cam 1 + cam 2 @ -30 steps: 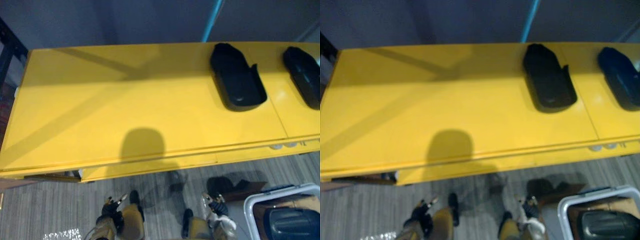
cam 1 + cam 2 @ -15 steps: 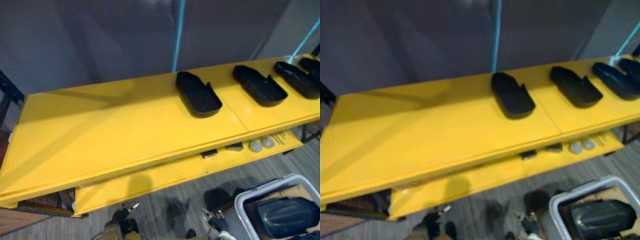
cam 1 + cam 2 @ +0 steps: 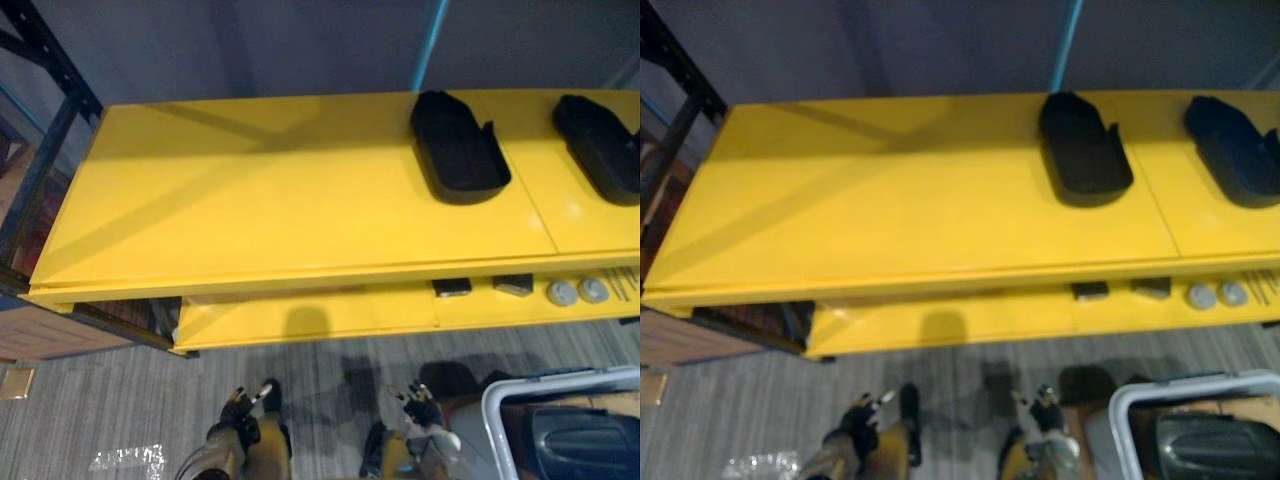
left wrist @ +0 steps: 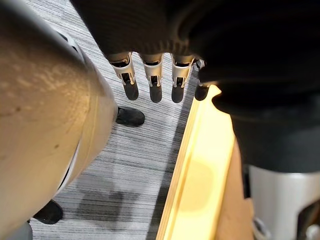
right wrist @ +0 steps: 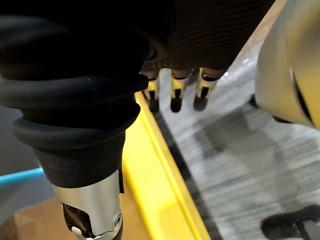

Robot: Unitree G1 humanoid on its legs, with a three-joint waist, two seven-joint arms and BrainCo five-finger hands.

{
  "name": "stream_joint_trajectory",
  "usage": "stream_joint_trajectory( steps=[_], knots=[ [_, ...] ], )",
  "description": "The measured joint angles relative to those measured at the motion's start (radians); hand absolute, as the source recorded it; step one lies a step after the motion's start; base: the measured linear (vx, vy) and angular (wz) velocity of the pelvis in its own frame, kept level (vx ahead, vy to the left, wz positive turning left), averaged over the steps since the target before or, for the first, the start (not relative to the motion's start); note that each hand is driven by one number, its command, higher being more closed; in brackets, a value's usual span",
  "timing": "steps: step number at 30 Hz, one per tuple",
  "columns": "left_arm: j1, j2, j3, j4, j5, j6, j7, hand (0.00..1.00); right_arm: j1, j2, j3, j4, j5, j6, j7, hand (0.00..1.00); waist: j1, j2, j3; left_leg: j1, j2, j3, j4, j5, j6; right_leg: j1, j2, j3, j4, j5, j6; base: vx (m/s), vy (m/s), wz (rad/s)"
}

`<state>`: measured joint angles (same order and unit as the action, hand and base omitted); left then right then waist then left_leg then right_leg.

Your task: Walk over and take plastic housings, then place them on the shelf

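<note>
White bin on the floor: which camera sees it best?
The right eye view: the white bin shows its corner and a dark housing inside. The left eye view crops it more; the wrist views face floor and yellow shelf.

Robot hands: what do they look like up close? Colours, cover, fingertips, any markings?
The left robot hand and the right robot hand look alike. Each has a black ribbed cover over its back and wrist, then a row of silver fingers ending in dark rounded tips. No markings are visible on either.
</note>
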<state>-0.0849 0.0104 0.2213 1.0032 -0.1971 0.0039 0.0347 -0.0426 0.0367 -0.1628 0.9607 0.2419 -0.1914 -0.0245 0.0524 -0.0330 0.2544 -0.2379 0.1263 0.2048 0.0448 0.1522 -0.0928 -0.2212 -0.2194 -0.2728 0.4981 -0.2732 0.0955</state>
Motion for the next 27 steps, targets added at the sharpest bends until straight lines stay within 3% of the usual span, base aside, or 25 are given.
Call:
stream_joint_trajectory(
  steps=[18, 27],
  knots=[
    [-0.016, -0.006, -0.087, -0.001, 0.008, -0.029, 0.011, 0.0, -0.041, -0.003, 0.014, -0.013, 0.002, 0.004, 0.0, 0.0, 0.0, 0.0, 0.014, 0.01, -0.016, -0.016, 0.066, -0.058, -0.002, 0.07, -0.022, -0.025, -0.03, -0.014, 0.012, 0.05, -0.009, 0.04],
    [-0.016, -0.005, -0.067, 0.002, 0.039, 0.017, 0.043, 0.0, -0.02, 0.001, -0.008, -0.01, 0.017, 0.015, 0.001, 0.0, -0.003, -0.003, 0.016, 0.072, 0.001, 0.013, 0.046, -0.076, -0.003, 0.16, 0.007, -0.016, -0.165, 0.052, 0.023, 0.05, 0.023, -0.1]
  ],
)
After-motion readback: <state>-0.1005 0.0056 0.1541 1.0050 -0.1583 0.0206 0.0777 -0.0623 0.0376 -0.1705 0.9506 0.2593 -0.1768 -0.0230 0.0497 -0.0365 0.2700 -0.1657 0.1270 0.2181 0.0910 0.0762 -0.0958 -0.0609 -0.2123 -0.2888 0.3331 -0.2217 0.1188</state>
